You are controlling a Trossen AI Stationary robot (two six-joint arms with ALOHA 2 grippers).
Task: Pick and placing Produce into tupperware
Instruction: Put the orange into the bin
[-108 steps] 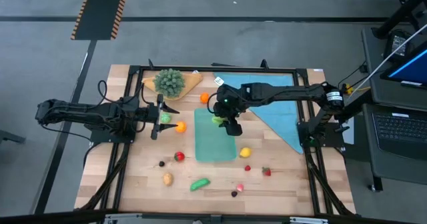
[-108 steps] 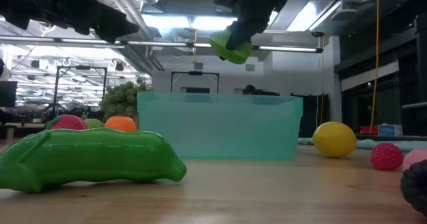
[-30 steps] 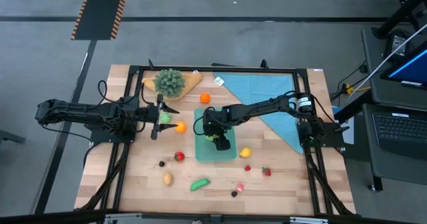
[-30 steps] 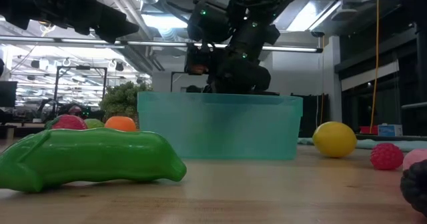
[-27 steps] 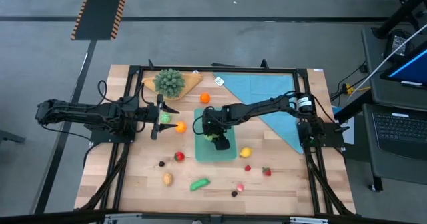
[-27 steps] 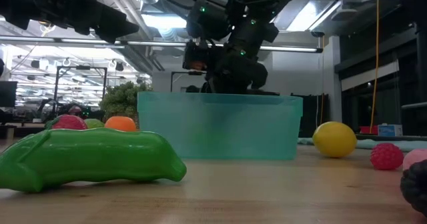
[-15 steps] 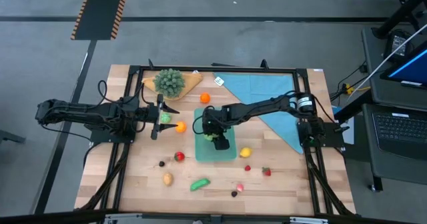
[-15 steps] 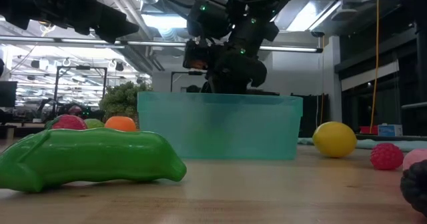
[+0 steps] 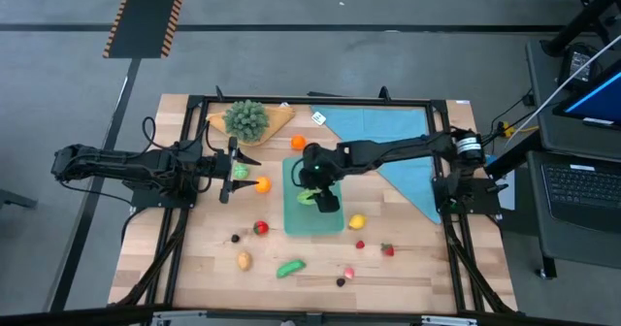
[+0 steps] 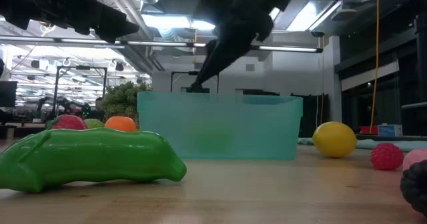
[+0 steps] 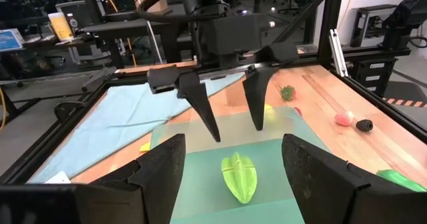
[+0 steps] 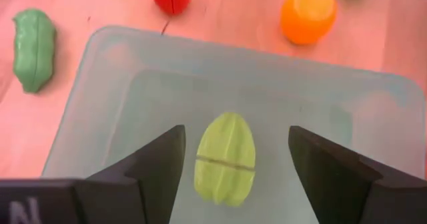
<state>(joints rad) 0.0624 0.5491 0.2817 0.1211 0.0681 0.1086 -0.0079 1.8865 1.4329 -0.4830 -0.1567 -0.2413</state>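
The tupperware is a shallow teal container on the middle of the table. A light-green ribbed piece of produce lies on its floor, also seen in the right wrist view. My right gripper hangs open above it and points steeply down, its fingers clear of the piece on either side. The left wrist view shows that gripper over the green piece. My left gripper waits open at the table's left, with nothing between its fingers.
Loose produce lies around the tupperware: an orange, another orange, a lemon, a red piece, a green pod and a brown piece. A leafy bunch and a light-blue cloth lie at the back.
My right gripper has come down lower over the tupperware, its fingers still apart. The light-green piece was held in that gripper and now lies on the container's floor.
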